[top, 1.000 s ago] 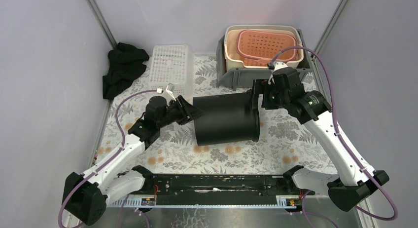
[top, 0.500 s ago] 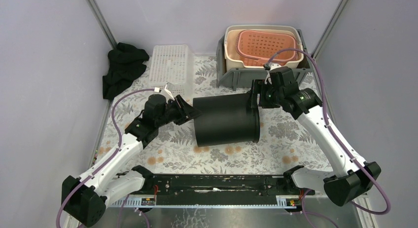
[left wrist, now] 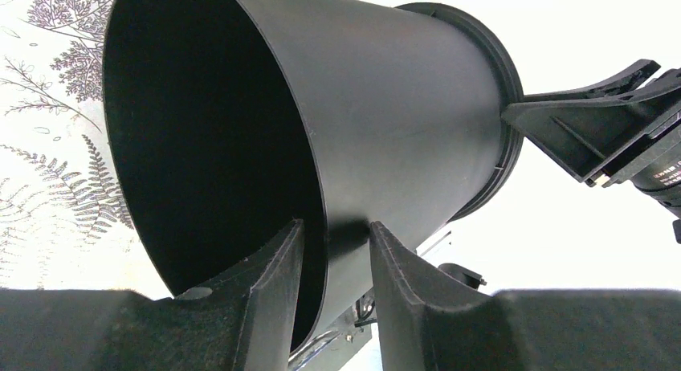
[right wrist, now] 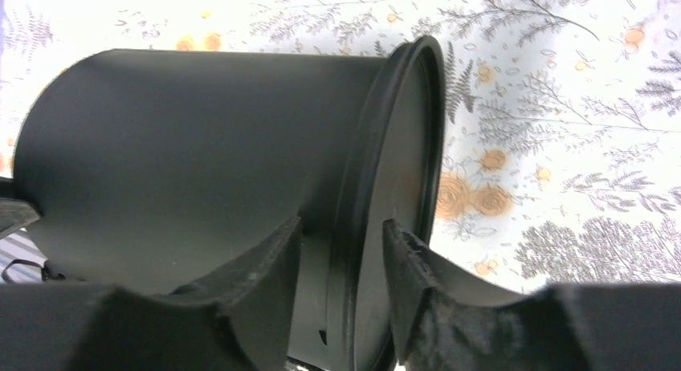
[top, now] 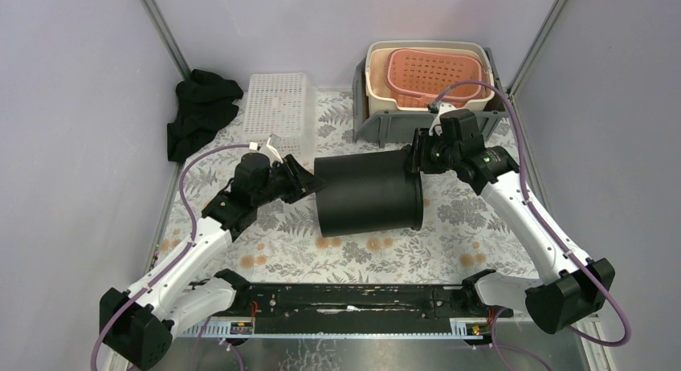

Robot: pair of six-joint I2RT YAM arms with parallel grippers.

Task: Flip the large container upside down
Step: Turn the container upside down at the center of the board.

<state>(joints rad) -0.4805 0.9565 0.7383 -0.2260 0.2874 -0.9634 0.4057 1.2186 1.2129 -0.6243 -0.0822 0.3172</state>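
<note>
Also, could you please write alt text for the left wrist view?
A large black plastic container lies on its side, dark near end toward the camera, the left gripper straddling its edge. The right gripper meets its flanged far end.

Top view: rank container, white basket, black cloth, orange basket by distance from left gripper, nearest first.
1. Container, touching the left gripper, on its right.
2. White basket, just behind it.
3. Black cloth, back left.
4. Orange basket, back right.
</note>
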